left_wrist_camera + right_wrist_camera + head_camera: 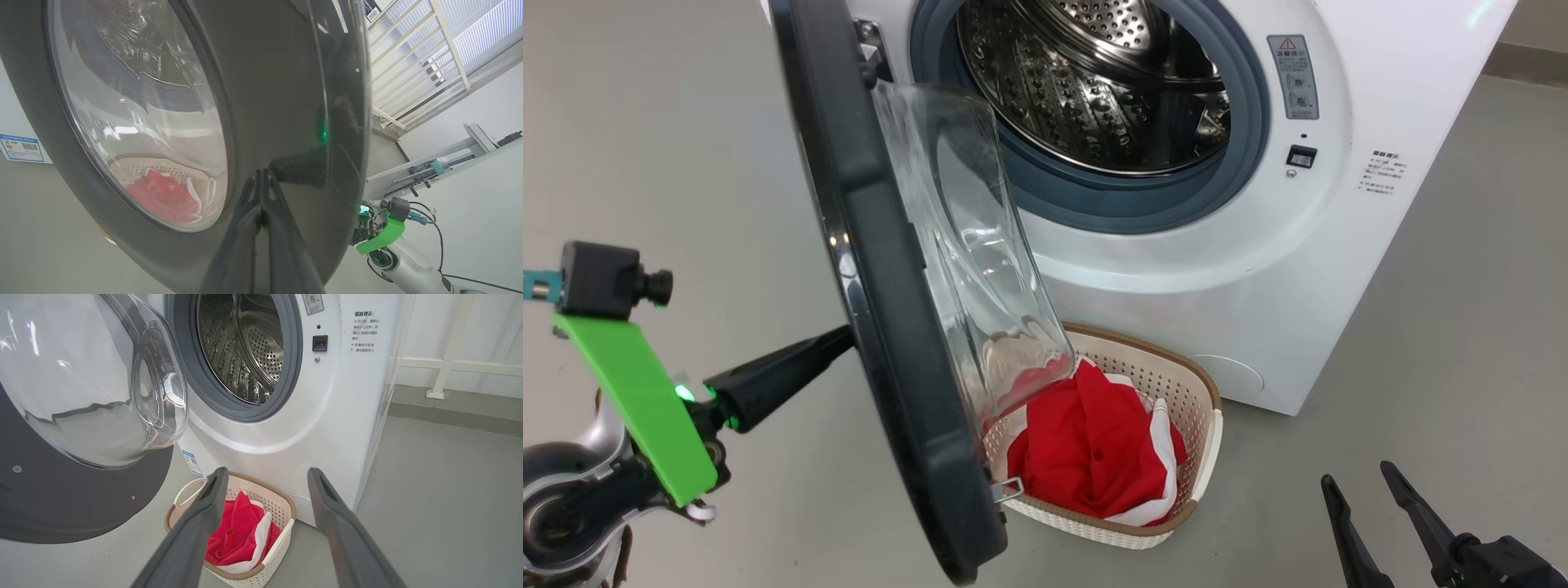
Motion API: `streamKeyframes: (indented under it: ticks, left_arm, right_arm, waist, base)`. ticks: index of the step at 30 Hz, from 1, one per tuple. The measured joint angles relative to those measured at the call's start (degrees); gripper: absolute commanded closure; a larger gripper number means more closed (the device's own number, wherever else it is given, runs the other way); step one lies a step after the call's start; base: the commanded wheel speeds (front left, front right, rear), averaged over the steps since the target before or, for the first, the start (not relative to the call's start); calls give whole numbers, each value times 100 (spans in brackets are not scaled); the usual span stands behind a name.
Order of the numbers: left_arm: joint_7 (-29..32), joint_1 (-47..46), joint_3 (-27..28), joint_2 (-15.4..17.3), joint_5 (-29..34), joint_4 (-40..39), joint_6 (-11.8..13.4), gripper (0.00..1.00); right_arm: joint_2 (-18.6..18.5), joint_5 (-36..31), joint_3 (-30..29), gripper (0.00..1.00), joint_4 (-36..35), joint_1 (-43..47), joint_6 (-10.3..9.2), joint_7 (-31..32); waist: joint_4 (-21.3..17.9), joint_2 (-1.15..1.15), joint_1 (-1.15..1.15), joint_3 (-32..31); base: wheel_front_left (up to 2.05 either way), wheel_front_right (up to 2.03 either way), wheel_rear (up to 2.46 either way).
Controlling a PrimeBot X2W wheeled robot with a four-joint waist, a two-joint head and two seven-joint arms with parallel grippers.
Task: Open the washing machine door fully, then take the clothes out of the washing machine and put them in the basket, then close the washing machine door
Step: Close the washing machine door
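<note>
A smooth grey floor (1462, 327) spreads through the head view, widest toward 3 and 9 o'clock. In the right wrist view a white rail (470, 366) on a white post (453, 330) runs at 2 o'clock before a pale wall (486, 339), a darker raised strip (457, 412) beneath. In the left wrist view slatted blinds (482, 36) sit at 1 o'clock, and a long pale counter (449, 148) with a teal object (439, 165) lies at 3 o'clock.

washing machine (327, 428) bears a printed notice (363, 331) headed "温馨提示".
</note>
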Motion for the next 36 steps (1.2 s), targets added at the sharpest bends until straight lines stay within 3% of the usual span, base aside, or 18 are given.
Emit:
streamKeyframes:
  ticks: [10,16,19,36]
  left_arm:
    - [-645,661,-42,42,-5,168,-2,97]
    - [-1121,1079,-43,37,-7,349,-2,51]
    - [-1368,1264,-51,-23,-8,441,-2,0]
    - [-2765,2174,-453,-286,0,1099,-2,0]
  right_arm:
    - [1,1,89,0,27,-4,0,0]
    - [0,1,171,0,41,-17,0,0]
    - [0,14,199,0,66,-33,0,0]
    - [0,52,316,0,87,-48,0,0]
  waist:
    - [101,0,0,-69]
    - [181,0,0,-115]
    - [220,0,0,-147]
    - [409,0,0,-292]
  base:
    - [0,0,0]
    - [0,0,0]
    - [0,0,0]
    - [0,0,0]
